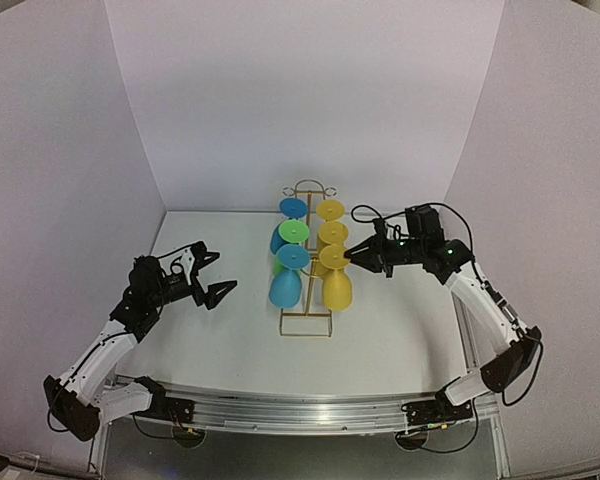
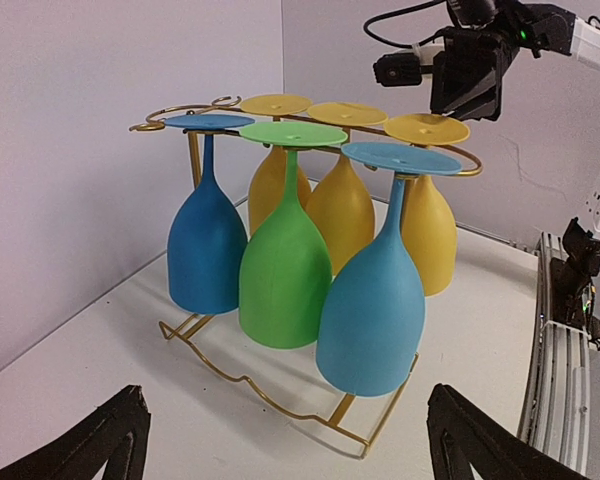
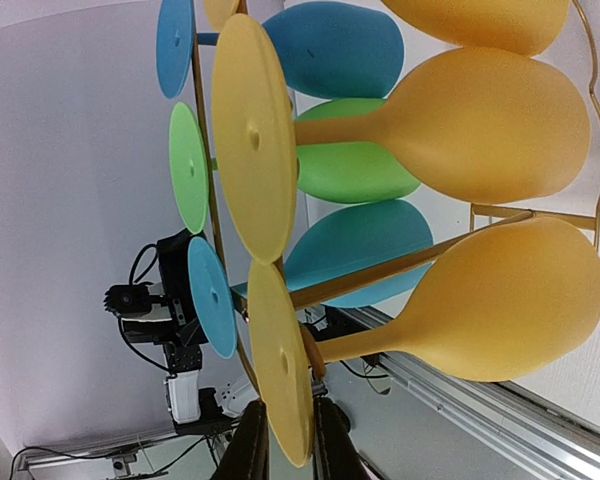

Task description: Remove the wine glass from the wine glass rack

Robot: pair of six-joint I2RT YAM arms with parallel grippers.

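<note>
Six glasses are hanging, none off yet. The nearest yellow wine glass (image 3: 500,300) is dangling from the wine glass rack (image 1: 306,318), its foot sitting between my right fingers (image 3: 252,450), can't tell if they're pinching. My left fingers (image 2: 100,440) are gaping, well apart.

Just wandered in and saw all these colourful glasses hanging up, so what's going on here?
Two robot arms are at a gold wine glass rack hung with six upside-down glasses. The right gripper is up at the foot of the nearest yellow wine glass, its fingers either side of the rim; whether it is pinching is unclear. The left gripper hangs open, clear of the rack. No glass is off yet.
</note>
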